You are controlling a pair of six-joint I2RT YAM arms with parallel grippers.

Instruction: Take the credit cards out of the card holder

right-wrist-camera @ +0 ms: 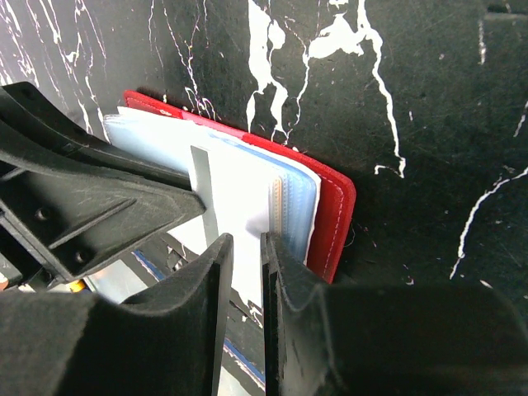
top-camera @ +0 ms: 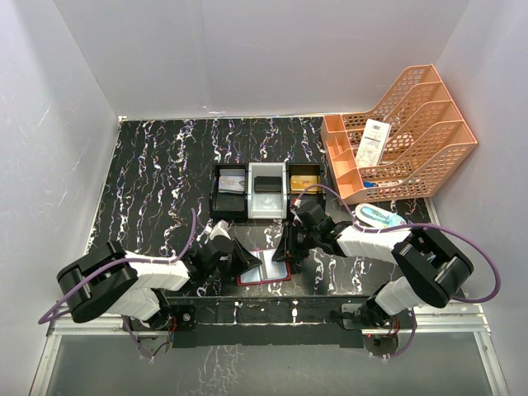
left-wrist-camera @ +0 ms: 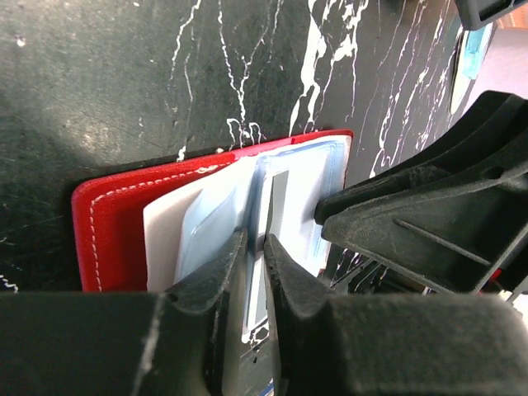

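The red card holder [top-camera: 264,271] lies open on the table's near edge, between both grippers. Its red cover [left-wrist-camera: 111,231] shows white and light-blue plastic leaves fanned up. My left gripper [left-wrist-camera: 255,239] [top-camera: 245,262] comes in from the left. Its jaws stand a narrow slit apart, around a thin upright leaf; whether that leaf is a credit card or a sleeve I cannot tell. My right gripper [right-wrist-camera: 246,239] [top-camera: 287,247] stands over the holder's right half [right-wrist-camera: 334,214], fingers slightly apart with only the white leaf showing behind the gap. A silvery card [top-camera: 231,186] and an orange-gold card [top-camera: 304,180] lie in the tray.
The black-and-white three-compartment tray [top-camera: 216,202] sits just beyond the holder. An orange mesh file rack [top-camera: 404,132] holding a paper slip [top-camera: 375,140] stands at the back right. A white and blue object [top-camera: 379,216] lies beside the right arm. White walls close in on three sides.
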